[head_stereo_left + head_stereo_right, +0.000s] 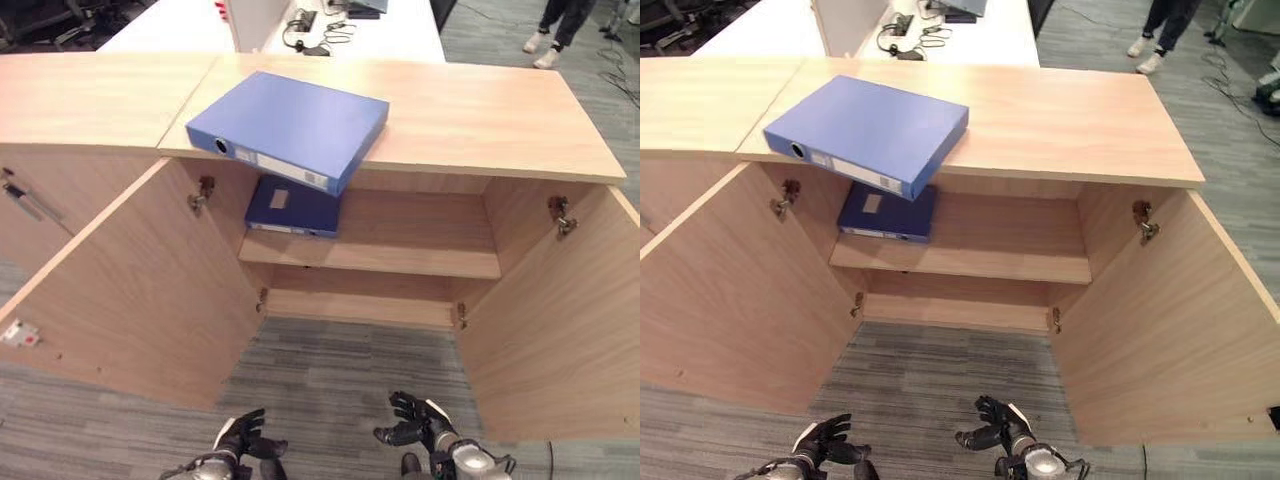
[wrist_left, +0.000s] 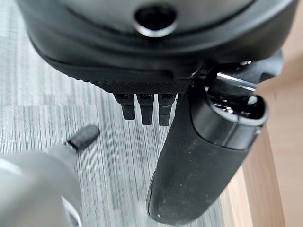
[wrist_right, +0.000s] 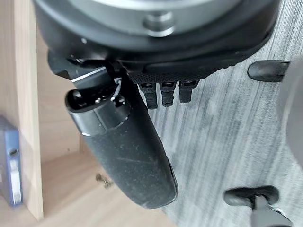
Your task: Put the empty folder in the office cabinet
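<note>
Two folders: eye views show folder [image 1: 290,128]; right wrist, lower folder [image 3: 9,165].

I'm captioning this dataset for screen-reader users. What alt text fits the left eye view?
A blue folder lies flat on the top of an open wooden cabinet, its corner overhanging the front edge. A darker blue folder lies on the shelf below. The robot's left hand and right hand hang low over the grey carpet, holding nothing.
</note>
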Available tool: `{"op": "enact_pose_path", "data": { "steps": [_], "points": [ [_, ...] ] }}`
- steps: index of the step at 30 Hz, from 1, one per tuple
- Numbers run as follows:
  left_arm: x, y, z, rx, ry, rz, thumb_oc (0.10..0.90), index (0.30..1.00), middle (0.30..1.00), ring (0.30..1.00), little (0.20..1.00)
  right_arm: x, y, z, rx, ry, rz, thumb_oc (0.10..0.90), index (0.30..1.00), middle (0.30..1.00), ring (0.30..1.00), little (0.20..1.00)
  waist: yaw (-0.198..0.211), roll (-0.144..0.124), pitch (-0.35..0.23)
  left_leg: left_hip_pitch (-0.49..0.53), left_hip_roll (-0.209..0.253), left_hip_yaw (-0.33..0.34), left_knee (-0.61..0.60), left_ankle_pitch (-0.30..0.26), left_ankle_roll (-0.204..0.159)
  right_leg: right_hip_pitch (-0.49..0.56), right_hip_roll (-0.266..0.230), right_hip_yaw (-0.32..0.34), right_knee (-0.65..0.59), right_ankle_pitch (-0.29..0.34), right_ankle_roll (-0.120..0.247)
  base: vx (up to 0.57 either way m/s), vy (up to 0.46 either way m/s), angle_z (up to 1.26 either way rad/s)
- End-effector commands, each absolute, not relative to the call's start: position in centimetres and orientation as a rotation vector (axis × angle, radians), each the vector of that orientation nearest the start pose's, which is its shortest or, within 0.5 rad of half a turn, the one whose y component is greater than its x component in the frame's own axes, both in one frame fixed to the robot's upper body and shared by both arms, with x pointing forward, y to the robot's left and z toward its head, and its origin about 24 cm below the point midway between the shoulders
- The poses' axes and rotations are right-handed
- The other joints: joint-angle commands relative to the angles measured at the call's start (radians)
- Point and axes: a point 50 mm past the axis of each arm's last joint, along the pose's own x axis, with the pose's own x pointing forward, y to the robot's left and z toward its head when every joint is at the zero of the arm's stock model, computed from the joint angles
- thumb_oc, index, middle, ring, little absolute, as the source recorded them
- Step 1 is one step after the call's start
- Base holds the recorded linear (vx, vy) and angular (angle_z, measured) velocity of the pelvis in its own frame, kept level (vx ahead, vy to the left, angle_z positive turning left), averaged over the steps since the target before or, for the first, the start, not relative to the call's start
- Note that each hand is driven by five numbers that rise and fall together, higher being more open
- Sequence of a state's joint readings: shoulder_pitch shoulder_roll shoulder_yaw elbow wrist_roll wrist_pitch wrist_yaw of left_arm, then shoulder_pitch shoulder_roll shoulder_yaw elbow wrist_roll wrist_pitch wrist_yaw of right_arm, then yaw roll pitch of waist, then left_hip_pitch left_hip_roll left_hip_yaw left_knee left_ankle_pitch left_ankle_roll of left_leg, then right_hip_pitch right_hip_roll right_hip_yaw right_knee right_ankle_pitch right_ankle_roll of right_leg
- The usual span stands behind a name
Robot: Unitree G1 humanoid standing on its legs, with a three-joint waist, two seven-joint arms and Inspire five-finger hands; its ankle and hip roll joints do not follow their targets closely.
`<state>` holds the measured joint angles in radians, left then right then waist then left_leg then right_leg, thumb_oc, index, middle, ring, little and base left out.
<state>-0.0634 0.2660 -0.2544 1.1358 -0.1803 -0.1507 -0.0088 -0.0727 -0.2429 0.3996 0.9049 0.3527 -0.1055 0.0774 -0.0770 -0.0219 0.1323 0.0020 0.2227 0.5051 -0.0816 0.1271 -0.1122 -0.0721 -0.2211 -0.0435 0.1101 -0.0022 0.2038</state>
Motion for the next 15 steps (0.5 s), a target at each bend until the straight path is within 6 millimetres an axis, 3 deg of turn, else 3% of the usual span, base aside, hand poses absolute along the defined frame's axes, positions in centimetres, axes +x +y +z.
{"op": "enact_pose_path", "data": {
  "steps": [1, 4, 5, 7, 9, 11, 12, 15],
  "points": [
    [16.9, 22.3, -13.0, 0.254, 0.844, -0.011, 0.8, 0.9, 0.9, 0.9, 0.9, 21.1, -17.9, -10.0, -0.084, 0.641, 0.174, 0.8, 0.9, 0.9, 0.9, 0.9, 0.003, 0.046, -0.001, -0.037, -0.012, -0.013, 0.007, -0.023, 0.031, 0.023, 0.082, -0.055, 0.23, -0.092, 0.058, 0.12, 0.118, -0.23],
    [17.1, 22.2, -12.9, 0.259, 0.84, -0.019, 0.8, 0.9, 0.9, 0.9, 0.9, 21.4, -17.7, -9.9, -0.077, 0.633, 0.174, 0.8, 0.9, 0.9, 0.9, 0.9, 0.008, 0.051, 0.003, -0.031, -0.036, -0.008, 0.003, -0.041, 0.048, -0.006, 0.092, -0.09, 0.299, -0.038, 0.058, 0.09, 0.126, -0.36],
    [17.1, 22.3, -12.9, 0.257, 0.84, -0.025, 0.8, 0.9, 0.9, 0.9, 0.9, 21.5, -17.7, -9.8, -0.08, 0.631, 0.171, 0.8, 0.9, 0.9, 0.9, 0.9, 0.024, 0.044, 0.012, -0.004, -0.094, 0.005, -0.001, -0.093, 0.08, -0.03, 0.02, -0.246, 0.425, 0.05, 0.058, 0.11, 0.241, -0.5],
    [16.5, 22.4, -13.2, 0.266, 0.862, -0.024, 0.8, 0.9, 0.9, 0.9, 0.9, 21.4, -17.7, -10.0, -0.082, 0.638, 0.166, 0.8, 0.9, 0.9, 0.9, 0.9, 0.044, 0.053, 0.015, 0.002, -0.127, 0.029, -0.002, -0.128, 0.114, -0.022, -0.017, -0.346, 0.499, 0.096, 0.058, 0.11, 0.3, -0.73],
    [16.2, 22.8, -13.3, 0.256, 0.877, -0.011, 0.8, 0.9, 0.9, 0.9, 0.9, 21.5, -17.7, -9.9, -0.081, 0.631, 0.164, 0.8, 0.9, 0.9, 0.9, 0.9, 0.066, 0.039, 0.016, 0.005, -0.144, 0.059, 0.0, -0.133, 0.113, -0.005, -0.018, -0.375, 0.418, 0.086, 0.058, 0.12, 0.134, -1.02],
    [15.8, 23.1, -13.4, 0.241, 0.891, 0.011, 0.8, 0.9, 0.9, 0.9, 0.9, 21.4, -18.4, -10.0, -0.082, 0.639, 0.133, 0.8, 0.9, 0.9, 0.9, 0.9, 0.077, 0.034, 0.01, 0.017, -0.161, 0.088, -0.001, -0.141, 0.102, 0.01, -0.032, -0.422, 0.256, 0.016, 0.058, 0.23, 0.054, -0.64],
    [15.2, 23.2, -13.7, 0.233, 0.913, 0.018, 0.8, 0.9, 0.9, 0.9, 0.9, 21.4, -19.3, -10.0, -0.083, 0.644, 0.089, 0.8, 0.9, 0.9, 0.9, 0.9, 0.082, 0.051, 0.002, 0.028, -0.145, 0.099, -0.002, -0.145, 0.08, 0.0, -0.042, -0.496, 0.125, -0.029, 0.017, 0.3, -0.044, -0.52],
    [15.0, 23.2, -13.8, 0.229, 0.925, 0.022, 0.8, 0.9, 0.9, 0.9, 0.9, 21.3, -20.5, -10.0, -0.085, 0.654, 0.042, 0.8, 0.9, 0.9, 0.9, 0.9, 0.064, 0.067, 0.009, 0.044, -0.13, 0.097, -0.003, -0.147, 0.053, -0.064, -0.083, -0.52, 0.023, 0.02, 0.009, 0.15, -0.083, -0.15]
  ]
}}
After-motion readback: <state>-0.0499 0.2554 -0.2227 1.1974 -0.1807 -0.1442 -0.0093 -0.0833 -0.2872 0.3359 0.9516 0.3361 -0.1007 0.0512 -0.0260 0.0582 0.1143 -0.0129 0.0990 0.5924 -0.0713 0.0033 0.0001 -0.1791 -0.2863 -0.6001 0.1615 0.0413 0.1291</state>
